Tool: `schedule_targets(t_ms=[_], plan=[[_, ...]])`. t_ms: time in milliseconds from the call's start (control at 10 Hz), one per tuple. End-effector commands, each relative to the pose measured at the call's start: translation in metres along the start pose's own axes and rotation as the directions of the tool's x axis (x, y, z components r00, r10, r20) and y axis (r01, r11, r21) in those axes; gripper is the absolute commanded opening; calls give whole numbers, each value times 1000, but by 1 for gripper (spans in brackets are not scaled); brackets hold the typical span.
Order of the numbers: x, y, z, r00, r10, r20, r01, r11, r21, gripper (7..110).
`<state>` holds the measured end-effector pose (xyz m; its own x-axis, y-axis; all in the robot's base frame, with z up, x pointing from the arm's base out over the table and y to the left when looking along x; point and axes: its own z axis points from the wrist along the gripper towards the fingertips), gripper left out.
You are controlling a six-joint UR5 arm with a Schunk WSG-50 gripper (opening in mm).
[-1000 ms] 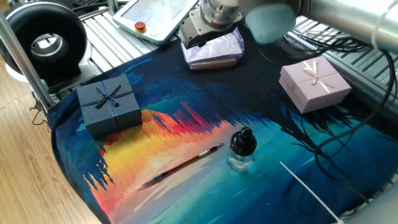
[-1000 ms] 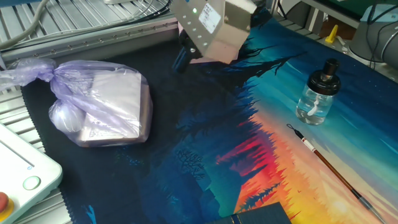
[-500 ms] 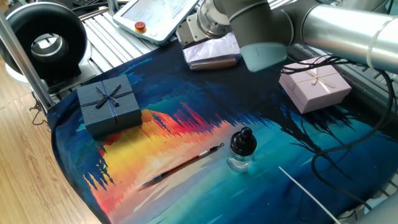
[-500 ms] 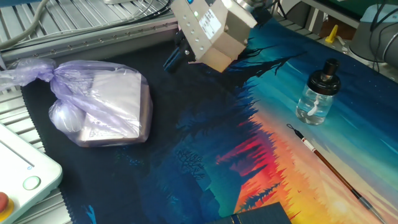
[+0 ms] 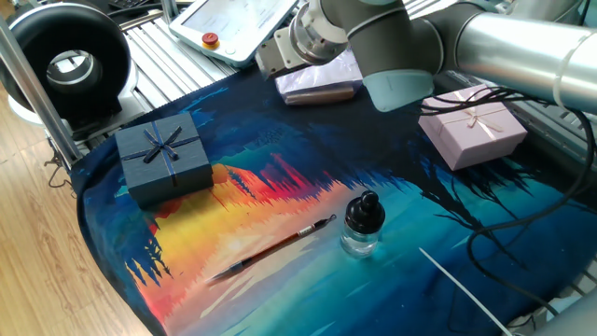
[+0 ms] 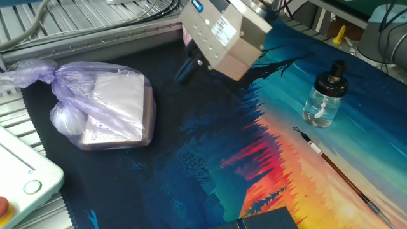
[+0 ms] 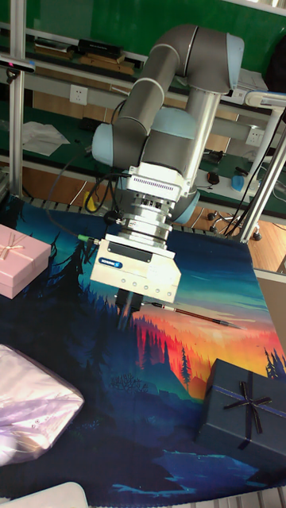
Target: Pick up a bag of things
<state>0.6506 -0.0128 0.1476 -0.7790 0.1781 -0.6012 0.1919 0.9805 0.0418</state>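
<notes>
The bag of things is a pale lilac crinkled plastic bag, knotted at its left end, with a flat pinkish-brown pack inside. It lies on the dark edge of the painted mat, also visible as the bag and the bag. My gripper hangs above the mat to the right of the bag, apart from it. Its dark fingers point down and look open, with nothing between them. In the tall view the gripper hovers above and right of the bag. The arm hides the fingers in the first fixed view.
A dark blue gift box sits at the mat's left, a pink gift box with a bow at the right. An ink bottle and a thin brush lie mid-mat. A white pendant lies near the bag.
The gripper has turned at the wrist and shifted slightly away from the bag. The bag has not moved.
</notes>
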Motion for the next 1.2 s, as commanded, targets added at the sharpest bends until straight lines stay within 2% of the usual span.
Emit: schedule_targets(t_ms=[0,100,300,500,600,700,800,900,1000,1100], plan=[[-2,21,-2,1000,-13,10,14,996,-88,7],[-6,22,-2,999,-28,24,31,995,-95,7],[-2,13,-6,999,-45,23,48,993,-104,7],[1,7,-6,997,-74,9,75,994,-86,7],[10,-1,-6,995,-97,-28,95,994,-57,7],[25,-17,-6,991,-97,-92,98,995,0,7],[40,-40,-9,987,-41,-155,56,994,96,7],[46,-47,-11,984,18,-175,6,991,133,7],[42,-38,-10,987,28,-157,-12,995,97,7],[45,-27,-9,985,28,-168,-19,998,53,7]])
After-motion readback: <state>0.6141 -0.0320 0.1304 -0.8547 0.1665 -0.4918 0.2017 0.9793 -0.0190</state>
